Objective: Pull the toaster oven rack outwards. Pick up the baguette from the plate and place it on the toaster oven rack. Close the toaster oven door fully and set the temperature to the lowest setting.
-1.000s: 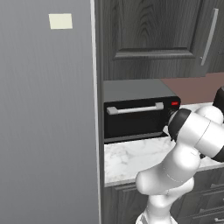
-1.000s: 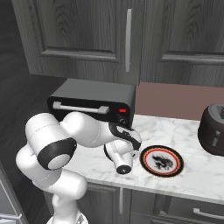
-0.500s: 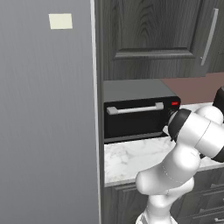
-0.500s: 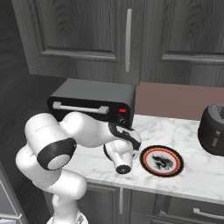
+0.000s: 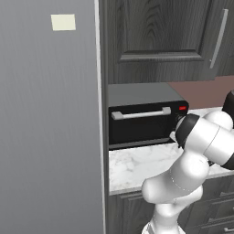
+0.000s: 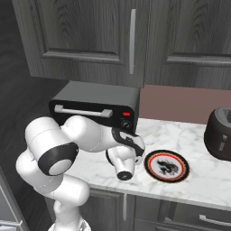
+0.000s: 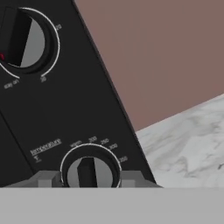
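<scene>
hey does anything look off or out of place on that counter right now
Nothing stands out. The boxy black toaster oven sits square with its glass-fronted door shut, and the round orange-rimmed plate lies flat and bare on the white marble counter. Nothing spilled.

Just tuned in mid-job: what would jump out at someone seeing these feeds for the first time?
The hand view sits right up against the black toaster oven: its temperature knob is at the bottom edge, a second knob at upper left. From the base, the toaster oven door is shut, its silver handle across the top. An orange-rimmed plate lies on the marble counter beside the white arm, with no bread on it.
</scene>
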